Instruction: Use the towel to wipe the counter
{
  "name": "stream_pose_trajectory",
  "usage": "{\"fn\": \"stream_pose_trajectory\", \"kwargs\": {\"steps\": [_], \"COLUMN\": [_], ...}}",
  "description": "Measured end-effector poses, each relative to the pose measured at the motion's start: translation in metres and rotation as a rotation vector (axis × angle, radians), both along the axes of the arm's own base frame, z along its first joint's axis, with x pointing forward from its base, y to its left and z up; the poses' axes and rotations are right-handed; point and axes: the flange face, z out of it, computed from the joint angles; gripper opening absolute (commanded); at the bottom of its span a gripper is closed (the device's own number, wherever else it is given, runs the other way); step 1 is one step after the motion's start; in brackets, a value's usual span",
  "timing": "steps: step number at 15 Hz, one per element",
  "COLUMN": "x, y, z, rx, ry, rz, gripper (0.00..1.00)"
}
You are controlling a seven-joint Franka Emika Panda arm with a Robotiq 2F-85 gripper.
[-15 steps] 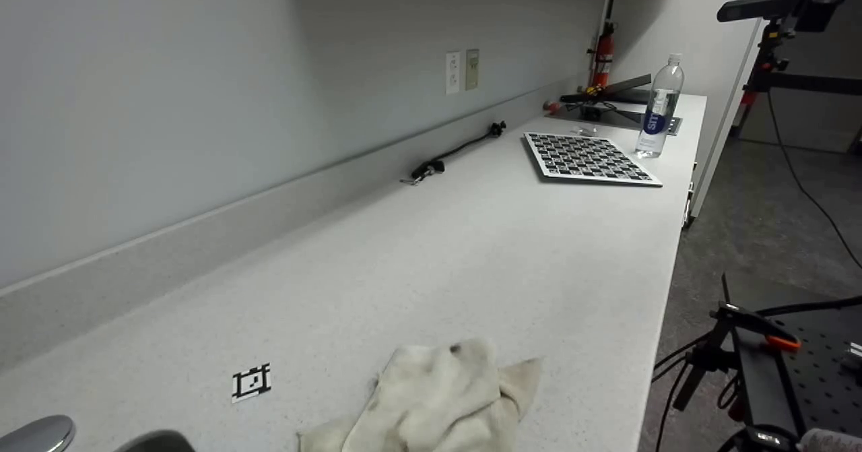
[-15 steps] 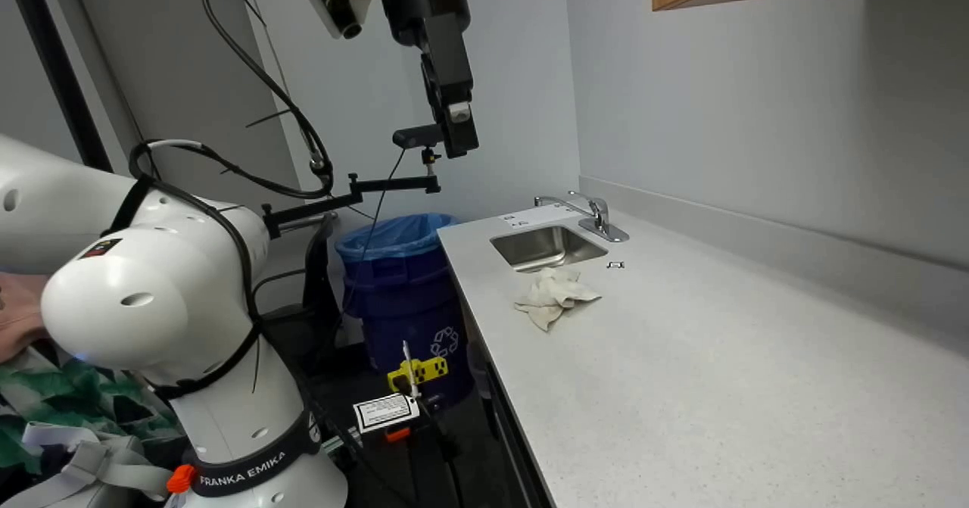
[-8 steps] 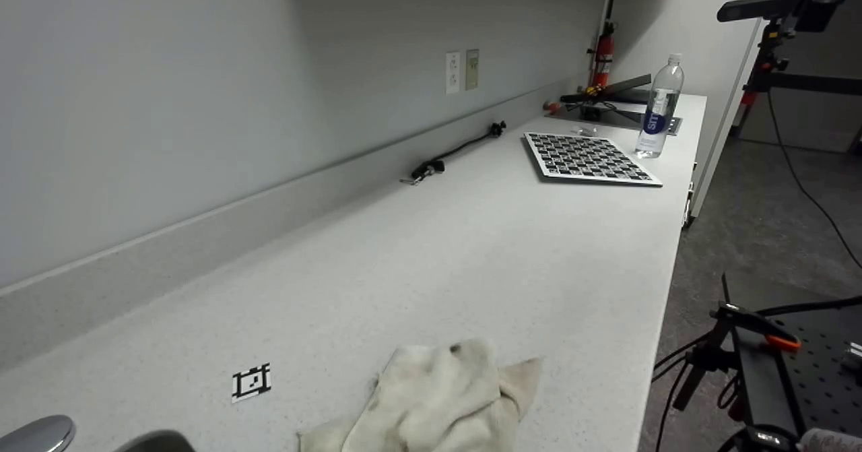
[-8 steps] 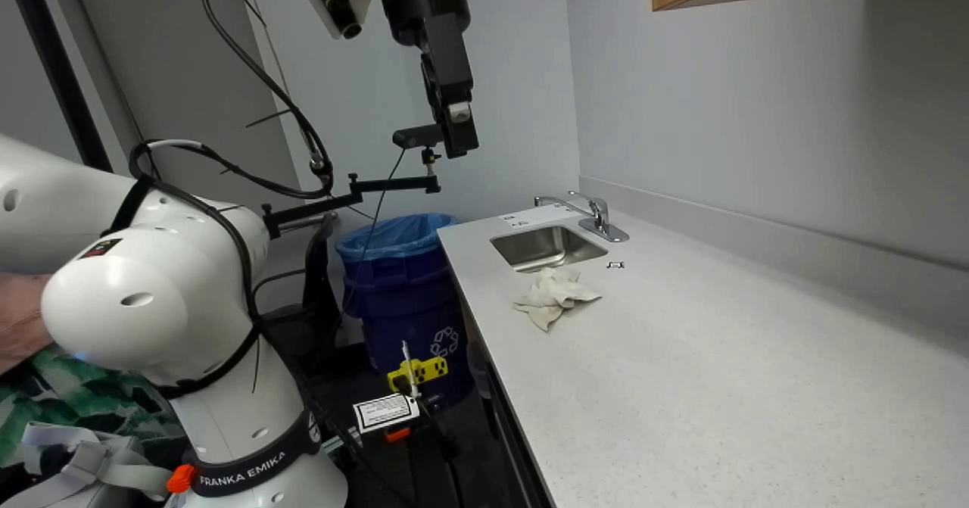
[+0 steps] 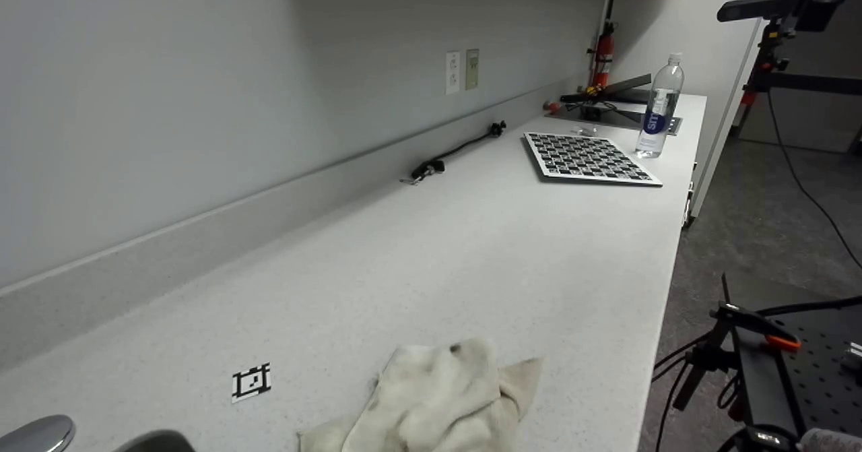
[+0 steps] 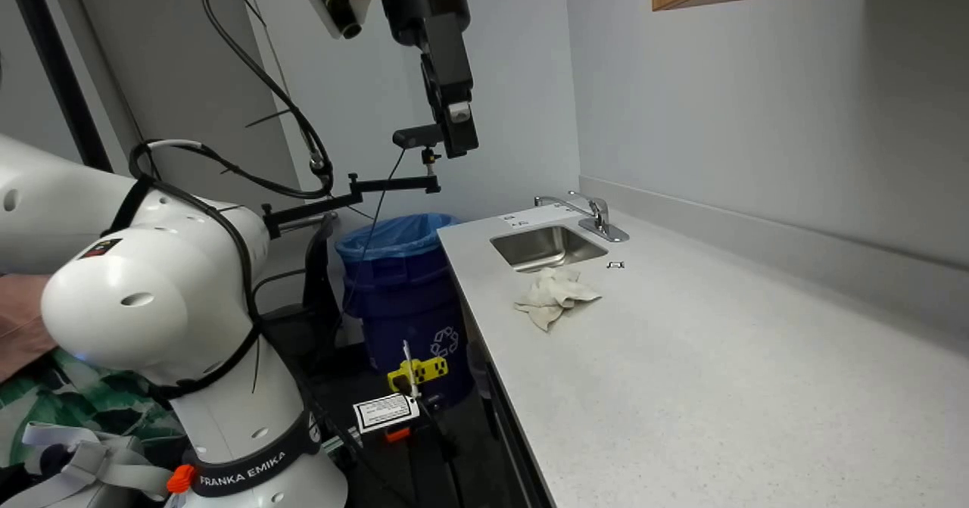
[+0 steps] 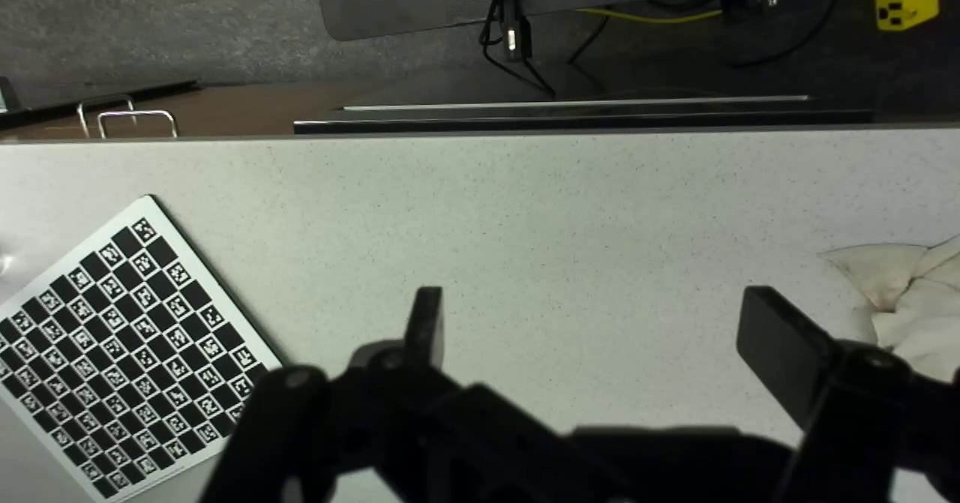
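Cream towel (image 6: 556, 296) lies bunched on the counter (image 6: 681, 387) beside the sink (image 6: 543, 245), its folds probably handy for pinching. Higher and well apart, the tool (image 7: 592, 319) stands spread wide, holding nothing, presumably ready for them.

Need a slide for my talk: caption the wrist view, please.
Open end effector over the counter, checkered board at frame left, towel partly visible at frame right.

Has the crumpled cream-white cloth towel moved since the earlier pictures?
No, in no direction: the towel keeps the same place relative to the small black-and-white square marker in both exterior views.
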Motion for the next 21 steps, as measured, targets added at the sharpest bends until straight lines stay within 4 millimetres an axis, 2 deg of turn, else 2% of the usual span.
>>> {"fn": "stream_pose_trajectory", "kwargs": {"steps": [7,12,17,21], "x": [0.003,0.002,0.012,0.033], "y": [0.003,0.015,0.041,0.076], "z": [-0.008,-0.038,-0.074,-0.091], "rx": [0.003,0.028,0.061,0.056], "ry": [0.022,0.076,0.071,-0.006], "rz": [0.011,0.043,0.109,0.205], "gripper": [1.0,1.0,1.0,1.0]}}
